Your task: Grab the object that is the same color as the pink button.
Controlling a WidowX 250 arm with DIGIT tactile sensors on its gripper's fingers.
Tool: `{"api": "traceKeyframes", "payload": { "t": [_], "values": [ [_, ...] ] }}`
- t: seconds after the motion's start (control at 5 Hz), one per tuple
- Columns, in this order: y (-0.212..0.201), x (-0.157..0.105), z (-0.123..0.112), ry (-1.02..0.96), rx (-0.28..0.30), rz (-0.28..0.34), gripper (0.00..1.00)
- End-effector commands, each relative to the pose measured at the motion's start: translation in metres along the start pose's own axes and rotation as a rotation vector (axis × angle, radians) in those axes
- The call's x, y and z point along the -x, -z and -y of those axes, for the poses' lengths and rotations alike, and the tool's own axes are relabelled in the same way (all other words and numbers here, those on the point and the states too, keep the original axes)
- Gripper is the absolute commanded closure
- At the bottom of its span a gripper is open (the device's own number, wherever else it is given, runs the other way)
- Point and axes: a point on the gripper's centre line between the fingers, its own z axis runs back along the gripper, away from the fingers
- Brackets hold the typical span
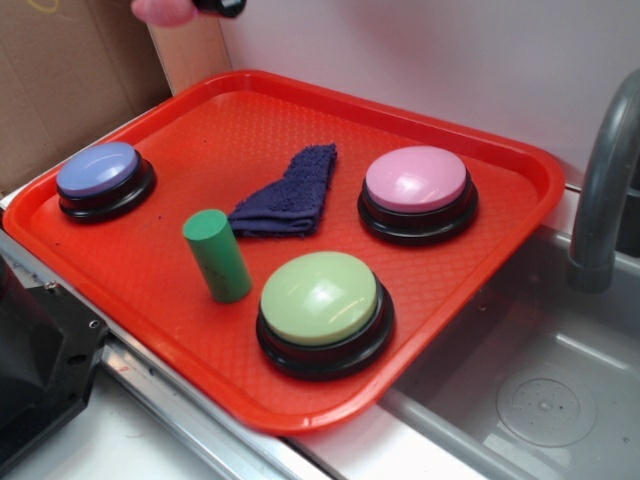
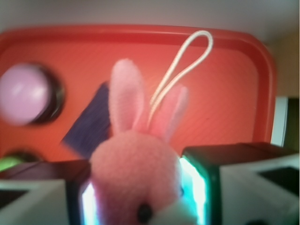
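Note:
My gripper (image 2: 139,192) is shut on the object, a small pink plush toy (image 2: 136,164) with two ears, a dark eye and a white cord loop (image 2: 185,65). Both fingers press its sides. In the exterior view the plush toy (image 1: 165,10) hangs at the very top edge, high above the tray's back left corner, with the gripper (image 1: 215,6) mostly cut off. The pink button (image 1: 416,182) with its glossy dome on a black base sits at the tray's right side; from the wrist camera the pink button (image 2: 26,93) shows at the left.
A red tray (image 1: 500,160) holds a green-domed button (image 1: 320,300), a blue-purple button (image 1: 100,172), an upright green cylinder (image 1: 218,256) and a folded dark blue cloth (image 1: 290,195). A sink basin (image 1: 540,400) with a grey faucet (image 1: 605,170) lies to the right. Cardboard stands at back left.

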Motion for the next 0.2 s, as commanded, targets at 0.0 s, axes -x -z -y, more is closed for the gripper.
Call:
{"api": "traceKeyframes", "payload": {
  "t": [0.0],
  "values": [
    [-0.0446,0.0301,0.0395,0.271,-0.046,0.067,0.60]
  ]
}}
